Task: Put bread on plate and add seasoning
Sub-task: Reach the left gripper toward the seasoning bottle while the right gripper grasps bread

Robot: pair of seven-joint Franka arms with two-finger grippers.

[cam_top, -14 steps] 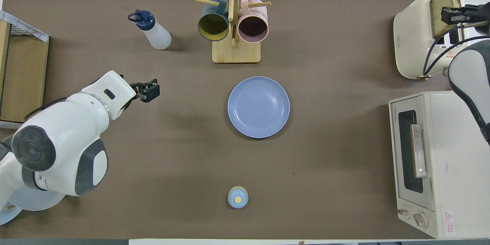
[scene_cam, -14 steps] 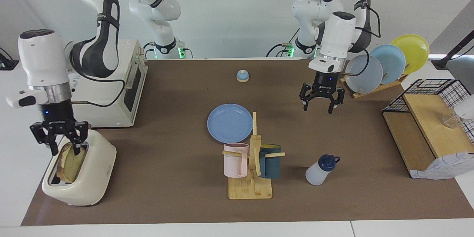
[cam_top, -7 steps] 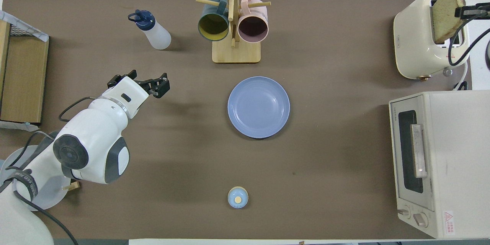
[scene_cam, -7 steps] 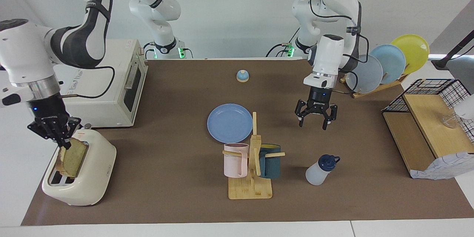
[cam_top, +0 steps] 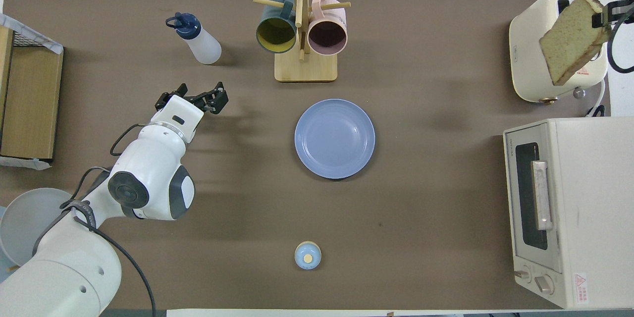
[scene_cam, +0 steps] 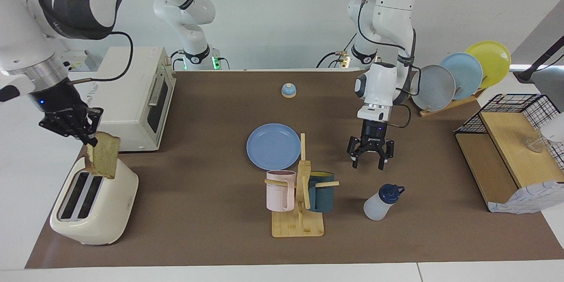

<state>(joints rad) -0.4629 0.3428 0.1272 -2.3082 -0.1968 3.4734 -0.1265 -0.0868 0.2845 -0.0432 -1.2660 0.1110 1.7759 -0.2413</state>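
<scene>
With the right gripper (scene_cam: 90, 141) pinching the bread (scene_cam: 104, 157) by its top corner, I have it hanging clear above the toaster (scene_cam: 94, 205), ready for the plate (scene_cam: 273, 146). Left gripper (scene_cam: 368, 161) hangs spread wide, seasoning (scene_cam: 381, 202) just beyond its fingertips, so I can grab next.

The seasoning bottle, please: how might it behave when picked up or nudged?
The seasoning bottle looks like thin translucent plastic, so probably light and squeezable. It stands upright, but a nudge may tip it. Its rounded body would then likely roll.
</scene>
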